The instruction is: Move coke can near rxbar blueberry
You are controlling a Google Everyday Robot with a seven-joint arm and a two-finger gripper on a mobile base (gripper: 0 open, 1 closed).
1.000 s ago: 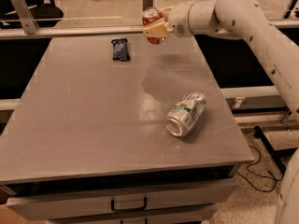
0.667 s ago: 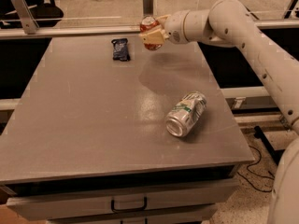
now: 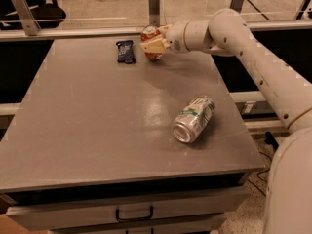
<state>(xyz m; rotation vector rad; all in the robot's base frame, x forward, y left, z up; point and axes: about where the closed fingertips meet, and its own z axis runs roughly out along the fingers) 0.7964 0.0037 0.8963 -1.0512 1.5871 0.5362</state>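
Observation:
The coke can (image 3: pixel 150 35), red-orange with a silver top, is upright at the far side of the grey table (image 3: pixel 87 126). My gripper (image 3: pixel 154 45) is opening to release the coke can, its cream fingers (image 3: pixel 155 46) still around the can's middle. The can's base is at or just above the tabletop; I cannot tell whether it touches. The rxbar blueberry (image 3: pixel 126 51), a flat dark blue wrapper, lies on the table a short gap to the left of the can.
A white and green silver can (image 3: pixel 193 119) lies on its side at the right middle of the table. A metal rail with posts (image 3: pixel 154 4) runs behind the far edge. A drawer with a handle (image 3: pixel 134 213) is below the front edge.
My arm has carried the coke can to the left and down, from above the table's far right part to a spot close beside the rxbar blueberry.

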